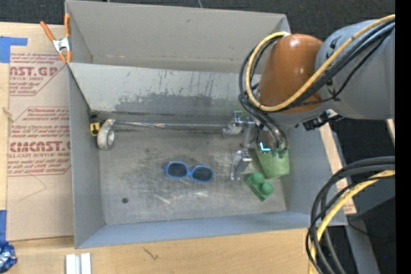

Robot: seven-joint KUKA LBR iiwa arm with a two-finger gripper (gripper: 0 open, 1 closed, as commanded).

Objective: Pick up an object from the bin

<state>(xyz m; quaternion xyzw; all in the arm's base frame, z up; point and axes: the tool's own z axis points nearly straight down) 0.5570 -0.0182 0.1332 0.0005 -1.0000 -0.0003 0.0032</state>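
**Ana:** What colours do you read in there?

**Me:** I see a plain grey bin [83,189]. Its floor is mottled with darker smudges, and its back wall has dark vertical streaks.

**Ana:** And the loose pieces?

**Me:** The little sunglasses [187,171] are bright blue, with dark lenses. The small block [260,187] is solid mid-green. The lump [277,165] just above it is paler green, and I think it has a turquoise spot on top, though my feed is poor there. The ring [104,134] on the left is off-white with a touch of yellow.

**Ana:** The robot?

**Me:** I have an orange-brown wrist cover [289,70], glossy, a pale grey arm [359,74], and yellow and black cables [252,67].
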